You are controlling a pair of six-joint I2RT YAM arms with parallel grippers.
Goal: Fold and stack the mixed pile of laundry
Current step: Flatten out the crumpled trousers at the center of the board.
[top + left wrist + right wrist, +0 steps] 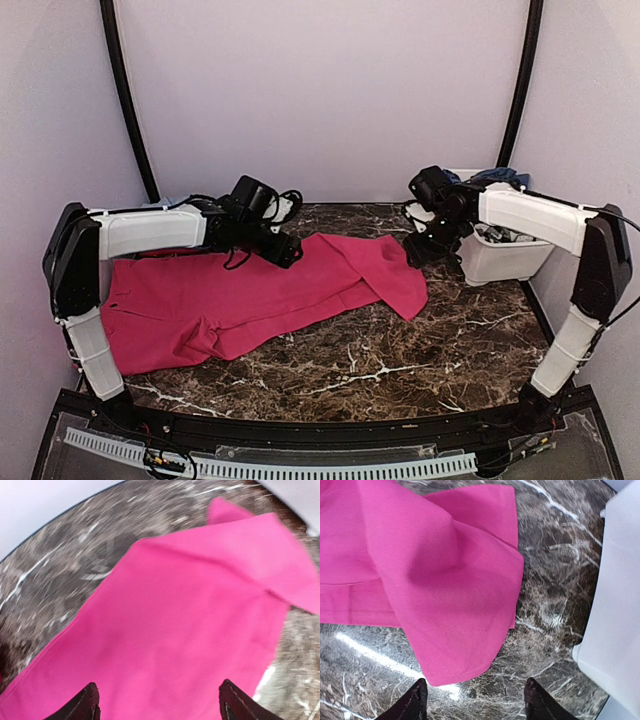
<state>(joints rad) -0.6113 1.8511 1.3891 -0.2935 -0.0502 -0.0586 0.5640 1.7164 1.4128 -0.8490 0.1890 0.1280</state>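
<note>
A dark brown marble-patterned tabletop (400, 370) with white veins stretches between pale walls. Across its left and middle lies a large magenta-pink cloth garment (250, 300). It is spread mostly flat, with its right end folded over on itself into a loose flap.

The left tool (283, 249) hangs over the garment's far edge. In the left wrist view its two dark fingertips (85, 705) stand wide apart with only pink cloth below them, so it is released and grasps nothing.

The right tool (420, 250) sits just beside the garment's folded right end, between it and a white rectangular plastic tub (500, 262) at the right rear. Its fingertips (415, 700) are apart over bare marble, just short of the flap's rounded corner, and hold nothing.

A dark navy-blue cloth (497, 177) shows above the tub's rim. There seems to be a grey-and-white patterned cloth (497, 236) inside the tub, though it is too small to be sure.
</note>
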